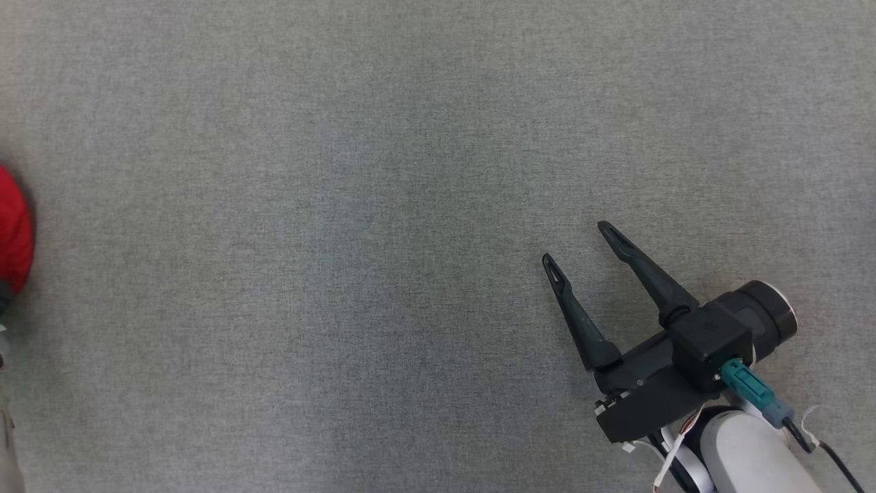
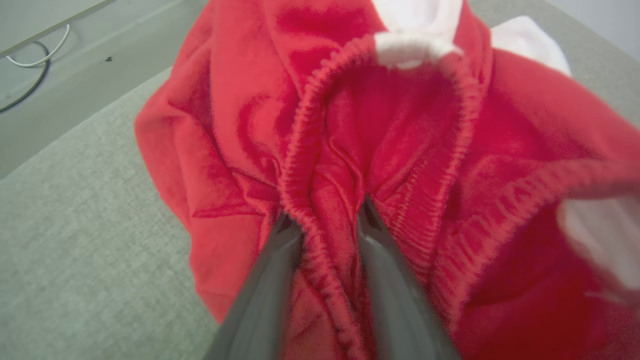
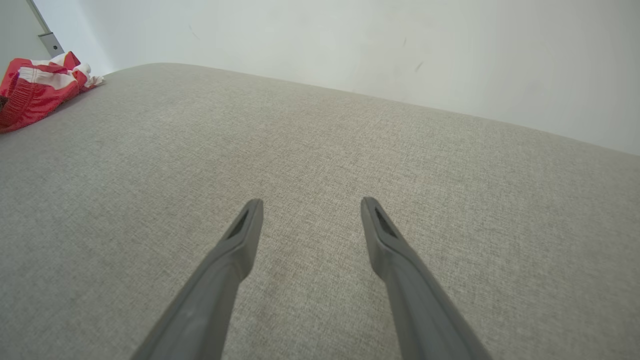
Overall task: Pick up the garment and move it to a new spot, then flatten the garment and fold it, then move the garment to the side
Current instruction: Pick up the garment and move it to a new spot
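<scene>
In the head view a red edge of the garment (image 1: 14,233) peeks in at the table (image 1: 342,205)'s far left. The left wrist view shows the left tool (image 2: 327,212) astride its elastic ridge; whether it pinches, I cannot tell. The right tool (image 1: 575,243), well apart, stands spread wide, holding nothing.

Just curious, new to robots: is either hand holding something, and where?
Right hand open, empty. Left hand straddles the ribbed band of the red garment; grip uncertain.
</scene>
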Motion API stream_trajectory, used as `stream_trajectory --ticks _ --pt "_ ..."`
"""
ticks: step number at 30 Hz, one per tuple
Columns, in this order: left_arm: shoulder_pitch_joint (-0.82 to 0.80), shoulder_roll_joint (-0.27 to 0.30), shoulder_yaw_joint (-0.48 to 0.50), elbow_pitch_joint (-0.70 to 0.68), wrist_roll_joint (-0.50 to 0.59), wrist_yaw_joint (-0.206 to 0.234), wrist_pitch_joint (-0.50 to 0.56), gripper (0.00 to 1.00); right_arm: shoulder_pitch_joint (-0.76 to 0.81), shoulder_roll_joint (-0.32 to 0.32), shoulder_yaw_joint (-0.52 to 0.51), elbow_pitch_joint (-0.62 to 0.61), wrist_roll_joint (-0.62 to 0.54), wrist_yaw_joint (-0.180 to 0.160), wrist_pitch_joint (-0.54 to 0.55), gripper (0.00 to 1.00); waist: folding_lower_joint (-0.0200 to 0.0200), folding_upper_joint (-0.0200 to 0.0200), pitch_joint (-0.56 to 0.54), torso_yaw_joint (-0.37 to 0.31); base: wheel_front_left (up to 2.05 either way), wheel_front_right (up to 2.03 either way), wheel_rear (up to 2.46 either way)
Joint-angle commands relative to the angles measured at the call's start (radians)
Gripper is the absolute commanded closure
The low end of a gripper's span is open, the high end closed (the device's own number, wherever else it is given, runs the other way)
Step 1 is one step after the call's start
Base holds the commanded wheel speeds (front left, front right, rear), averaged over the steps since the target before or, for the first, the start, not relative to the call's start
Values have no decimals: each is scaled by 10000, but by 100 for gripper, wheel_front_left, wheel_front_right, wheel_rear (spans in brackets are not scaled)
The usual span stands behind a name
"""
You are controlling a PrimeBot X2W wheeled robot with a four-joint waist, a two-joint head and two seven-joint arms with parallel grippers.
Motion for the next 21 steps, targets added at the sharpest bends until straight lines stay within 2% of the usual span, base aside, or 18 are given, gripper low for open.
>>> stream_trajectory --ticks 1,7,8,10,13,18,21 --pt "400 -360 -134 524 -46 -84 193 100 107 77 -9 58 14 -30 -85 0 0 0 -113 -76 0 0 0" --pt "631 182 -375 431 121 -710 61 100 203 401 -66 558 254 -30 -469 0 0 0 -1039 -41 0 0 0" --pt "631 182 -375 431 121 -710 61 100 203 401 -66 558 254 -30 -469 0 0 0 -1039 -41 0 0 0" --pt "473 523 -435 -32 63 -1160 -20 100 357 567 -117 943 274 -30 -640 0 0 0 -1666 -25 0 0 0" --pt "361 788 -775 -597 306 -1561 82 100 514 760 -198 1395 385 -30 -889 0 0 0 -2442 -30 0 0 0" --pt "140 700 -1539 -1986 604 -2062 621 100 987 1110 -407 2092 524 -30 -1277 0 0 0 -3757 -49 0 0 0" --pt "7 271 -2049 -3079 603 -2233 1174 100 1245 1294 -505 2451 522 -30 -1453 0 0 0 -4420 -123 0 0 0"
